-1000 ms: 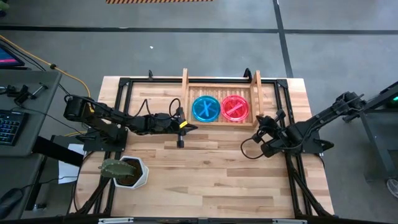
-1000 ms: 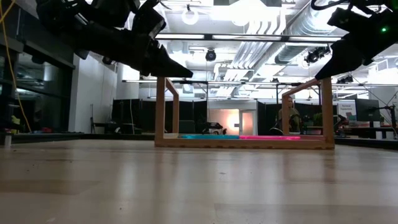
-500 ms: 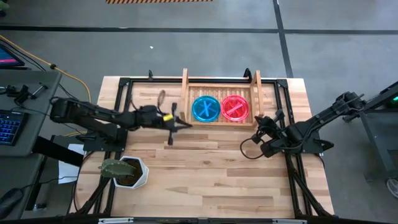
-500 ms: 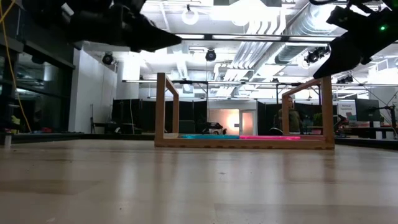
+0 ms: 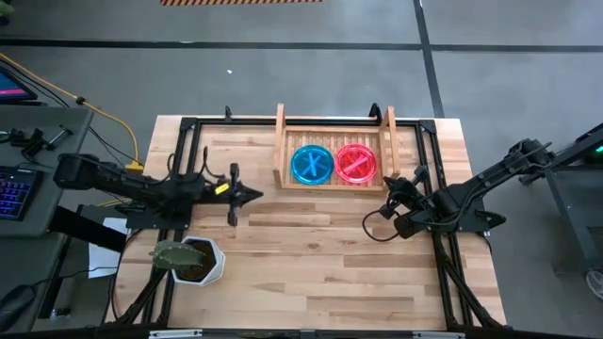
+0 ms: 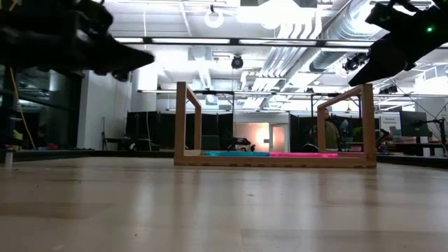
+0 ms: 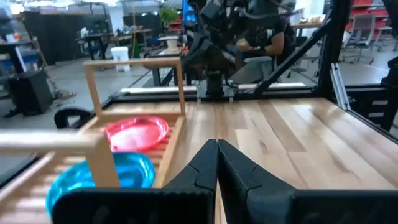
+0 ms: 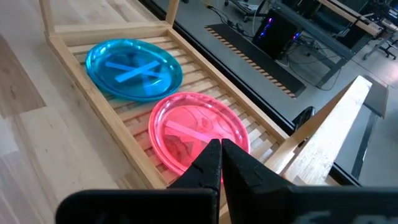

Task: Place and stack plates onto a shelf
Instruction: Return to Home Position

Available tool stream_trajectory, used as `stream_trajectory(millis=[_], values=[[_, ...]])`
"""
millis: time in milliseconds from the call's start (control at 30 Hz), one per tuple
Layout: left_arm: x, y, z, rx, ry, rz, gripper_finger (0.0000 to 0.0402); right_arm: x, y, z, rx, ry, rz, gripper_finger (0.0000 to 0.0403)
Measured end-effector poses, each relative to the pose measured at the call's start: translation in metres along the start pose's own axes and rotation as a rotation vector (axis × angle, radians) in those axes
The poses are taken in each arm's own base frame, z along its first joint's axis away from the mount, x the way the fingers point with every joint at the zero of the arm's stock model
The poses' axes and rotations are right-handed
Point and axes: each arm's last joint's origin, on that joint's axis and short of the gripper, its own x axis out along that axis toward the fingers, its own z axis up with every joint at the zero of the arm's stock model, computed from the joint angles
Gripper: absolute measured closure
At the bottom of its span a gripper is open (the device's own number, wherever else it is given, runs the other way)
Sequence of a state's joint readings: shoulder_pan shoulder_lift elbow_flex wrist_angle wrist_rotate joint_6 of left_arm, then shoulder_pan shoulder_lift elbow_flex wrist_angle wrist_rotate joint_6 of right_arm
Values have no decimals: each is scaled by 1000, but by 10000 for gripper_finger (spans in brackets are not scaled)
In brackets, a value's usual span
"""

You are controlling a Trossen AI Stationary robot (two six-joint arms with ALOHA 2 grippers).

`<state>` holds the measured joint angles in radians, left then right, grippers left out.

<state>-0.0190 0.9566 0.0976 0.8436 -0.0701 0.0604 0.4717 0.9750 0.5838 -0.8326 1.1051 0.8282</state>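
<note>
Your left gripper (image 5: pixel 252 195) is hovering over the table's (image 5: pixel 330 264) left part, fingers pressed together and holding nothing. Your right gripper (image 5: pixel 392 181) is waiting just beside the shelf (image 5: pixel 281 141), fingers together. The blue plates (image 5: pixel 312 164) and pink plates (image 5: pixel 357 162) are lying side by side on it.

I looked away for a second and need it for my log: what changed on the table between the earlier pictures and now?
The left claw, shut and empty, drew back from the left end of the shelf toward its own side of the table. Nothing was gripped or released. The right claw, the blue plates and the pink plates stayed put.
</note>
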Motion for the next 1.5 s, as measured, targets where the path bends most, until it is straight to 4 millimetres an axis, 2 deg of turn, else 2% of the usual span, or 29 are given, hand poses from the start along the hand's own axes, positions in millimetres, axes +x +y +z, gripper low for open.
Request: stream_trajectory(millis=[200, 333, 600, 800, 933, 1200, 1500], values=[[-13, -22, -9, -11, 20, -21, 401, 0, 2, 1, 25, -5, 12, 403], [-21, -28, -17, 42, 25, -48, 402, 0, 2, 1, 27, 9, 26, 403], [-27, -20, -6, 95, -42, -12, 402, 0, 2, 1, 27, 14, 32, 403], [-35, -14, -4, 92, -24, -13, 402, 0, 2, 1, 23, 15, 30, 403], [-41, -9, 1, 98, -57, 6, 401, 0, 2, 1, 23, 15, 30, 403], [-55, -6, -3, 88, -15, -14, 402, 0, 2, 1, 23, 23, 38, 403], [-72, -3, 6, 104, -23, -25, 402, 0, 3, 0, 16, 45, 58, 403]])
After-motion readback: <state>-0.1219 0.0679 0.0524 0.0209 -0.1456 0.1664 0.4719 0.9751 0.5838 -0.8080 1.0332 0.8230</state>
